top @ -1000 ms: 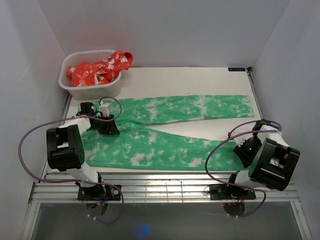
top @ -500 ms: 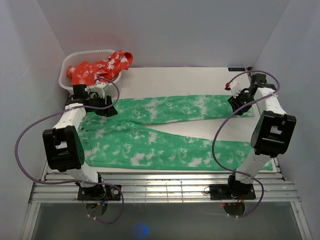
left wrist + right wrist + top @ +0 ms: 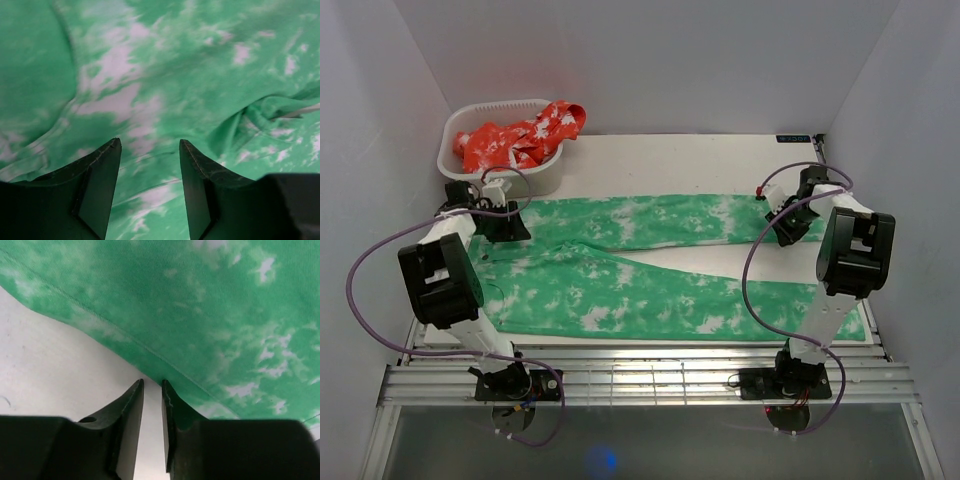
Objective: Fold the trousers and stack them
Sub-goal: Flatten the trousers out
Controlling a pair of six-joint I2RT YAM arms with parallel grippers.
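In the top view the left arm (image 3: 442, 278) covered the waist corner of the trousers (image 3: 620, 290). The right arm (image 3: 852, 252) crossed the end of the near leg, so that hem was partly hidden. No waistband button could be made out. Both wrist views were cut down to cloth and finger ends. The left one was blurred, with a bunched fold (image 3: 252, 116) at its right side.

The trousers lay spread flat on the table (image 3: 670, 160), waist to the left. The two legs ran right and split apart, the far leg ending near the right edge and the near leg reaching the near right corner. The left jaws hung over the far-left waist corner, near the basket (image 3: 510, 182). They stood well apart, with cloth showing beneath the gap and nothing between them. The right jaws sat at the near edge of the far leg's end, only a thin slit apart. Bare table showed through the slit, the hem seam (image 3: 150, 352) ran up to their tips, and no cloth was seen caught.

Bare table lay in a strip behind the far leg and in the wedge between the legs. White walls closed in the left, back and right, and a slatted rail (image 3: 650, 380) ran along the near edge.

The basket, at the far-left corner, held a red and white garment (image 3: 520, 140), one end draped over its right rim.
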